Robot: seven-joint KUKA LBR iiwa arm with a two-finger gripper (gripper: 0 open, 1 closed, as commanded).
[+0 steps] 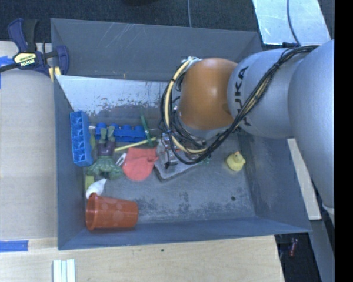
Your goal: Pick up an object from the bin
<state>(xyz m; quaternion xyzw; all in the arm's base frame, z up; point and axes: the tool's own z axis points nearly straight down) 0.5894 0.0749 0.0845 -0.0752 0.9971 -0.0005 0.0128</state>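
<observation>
My gripper [167,162] is low in the middle of the bin, its metal body showing beneath the arm's orange cover. Right at its left side lies a flat red round piece [137,165], touching or nearly touching it. A thin yellow stick [133,145] runs slantwise just above the red piece, toward the gripper. A small yellow lump [235,161] lies apart on the bin floor to the gripper's right.
Along the left side lie a blue ridged block [78,137], a blue toy [127,133], a green stick [145,128], a green figure [106,169] and a white piece [96,187]. An orange cup [110,212] lies on its side at the front left.
</observation>
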